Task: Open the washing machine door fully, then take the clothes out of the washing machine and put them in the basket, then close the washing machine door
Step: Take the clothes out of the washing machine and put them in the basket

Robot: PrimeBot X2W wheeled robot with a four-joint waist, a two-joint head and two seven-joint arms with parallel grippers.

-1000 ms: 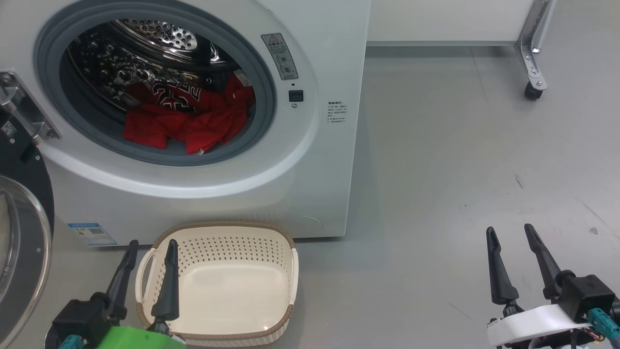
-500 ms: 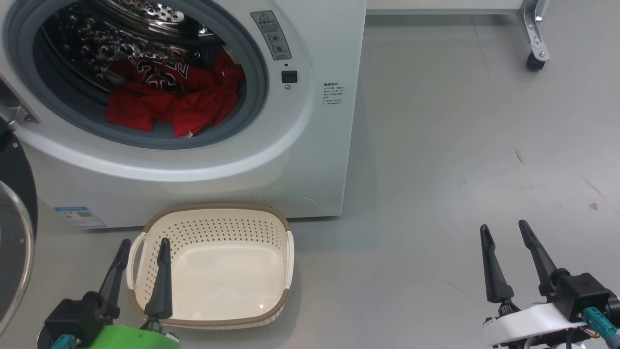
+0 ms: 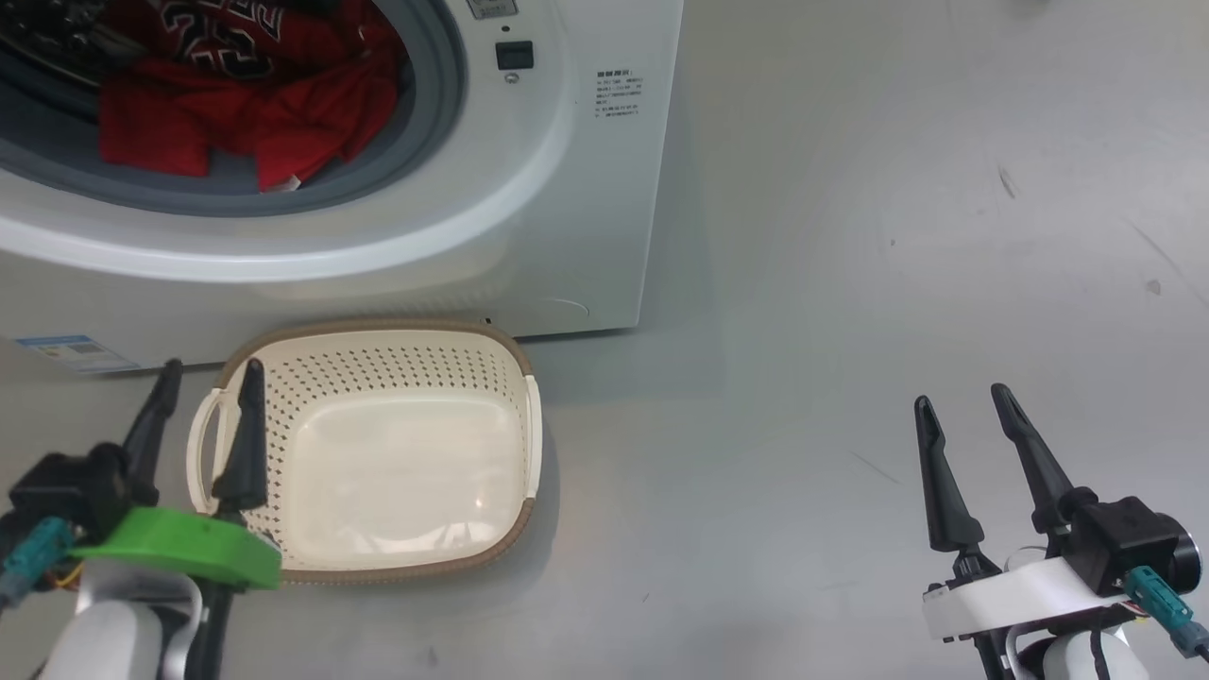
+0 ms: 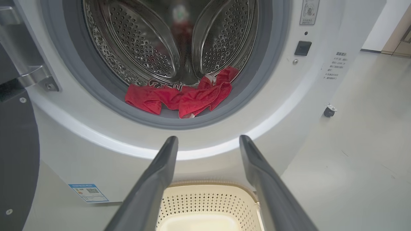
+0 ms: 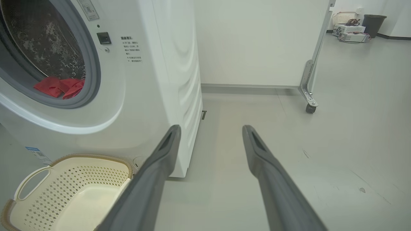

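Observation:
The white washing machine [image 3: 529,217] stands with its mouth uncovered. Its door [image 4: 14,160] is swung out at the left, and only its dark inner side shows. Red clothes [image 3: 236,94] lie in the bottom of the steel drum, spilling onto the grey gasket [image 4: 192,96]. The cream basket [image 3: 378,328] sits on the floor right in front of the machine with nothing in it. My left gripper [image 3: 210,376] hangs open over the basket's left handle, its fingers pointing at the drum [image 4: 208,138]. My right gripper [image 3: 960,395] is open over bare floor, well to the right [image 5: 211,126].
Grey floor [image 3: 850,283] stretches to the right of the machine. A white panel on a castor [image 5: 310,107] stands behind it. A dark bin [image 5: 372,22] and boxes sit far back. A blue label [image 3: 71,349] is low on the machine's front.
The head camera has tilted down, so machine and basket sit higher in the picture. Both grippers stay open and hold nothing. The clothes have not moved.

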